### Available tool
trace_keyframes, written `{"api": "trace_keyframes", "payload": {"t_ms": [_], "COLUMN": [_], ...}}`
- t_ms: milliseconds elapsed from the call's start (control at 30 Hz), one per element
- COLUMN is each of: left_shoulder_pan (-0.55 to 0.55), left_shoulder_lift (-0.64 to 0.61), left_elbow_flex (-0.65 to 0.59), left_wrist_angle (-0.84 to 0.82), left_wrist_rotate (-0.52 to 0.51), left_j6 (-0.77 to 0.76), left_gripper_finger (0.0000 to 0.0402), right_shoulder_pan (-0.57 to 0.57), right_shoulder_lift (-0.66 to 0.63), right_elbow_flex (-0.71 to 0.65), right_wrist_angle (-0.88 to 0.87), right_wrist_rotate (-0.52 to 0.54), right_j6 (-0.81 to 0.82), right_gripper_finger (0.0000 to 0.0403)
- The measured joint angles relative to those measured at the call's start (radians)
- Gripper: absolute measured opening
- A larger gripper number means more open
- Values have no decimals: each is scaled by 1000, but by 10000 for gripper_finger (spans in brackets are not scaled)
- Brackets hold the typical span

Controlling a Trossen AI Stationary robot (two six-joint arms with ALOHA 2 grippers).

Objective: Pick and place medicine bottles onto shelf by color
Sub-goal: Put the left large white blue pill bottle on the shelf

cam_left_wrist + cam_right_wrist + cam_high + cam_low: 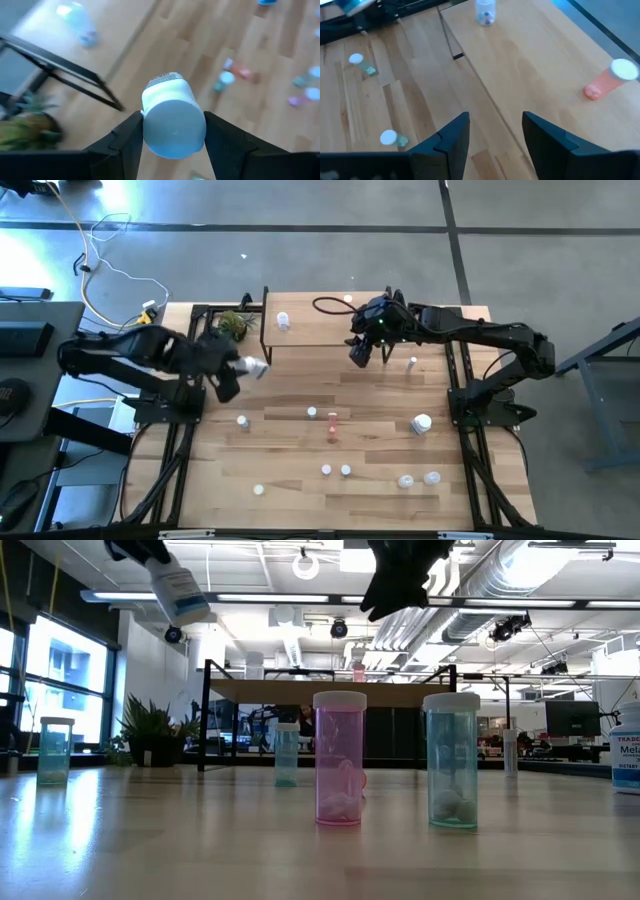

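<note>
My left gripper is shut on a larger white bottle, high above the table just left of the shelf, a low light-wood board on black legs. The bottle also shows in the low view and the left wrist view. My right gripper is open and empty over the shelf's near edge, as the right wrist view shows. A clear bottle and a pink one stand on the shelf. My left gripper pinches the white bottle's round sides between its two fingers, near the end that faces the wrist camera. The bottle lies along the fingers and sticks out past them, label end foremost. It is tilted and lifted clear of table and shelf.
Several small bottles are scattered on the table's near half, among them a pink one, a teal one and a larger white one. A green plant stands by the shelf's left end. A dark cable loops from my right arm above the shelf.
</note>
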Motion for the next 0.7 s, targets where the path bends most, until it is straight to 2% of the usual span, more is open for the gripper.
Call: {"api": "trace_keyframes", "payload": {"t_ms": [300, 500, 700], "left_shoulder_pan": [284, 499, 686], "left_shoulder_lift": [24, 110, 240], "left_elbow_flex": [135, 260, 400], "left_wrist_angle": [4, 36, 32], "left_wrist_rotate": [1, 9, 135], "left_j6": [325, 596, 754], "left_gripper_finger": [169, 169, 169], "right_shoulder_pan": [-74, -107, -125], "right_shoulder_lift": [0, 0, 0], "right_elbow_flex": [0, 0, 0], "right_wrist_angle": [0, 0, -2], "right_wrist_rotate": [1, 1, -5], "right_j6": [-8, -8, -27], "right_gripper_finger": [174, 174, 174]}}
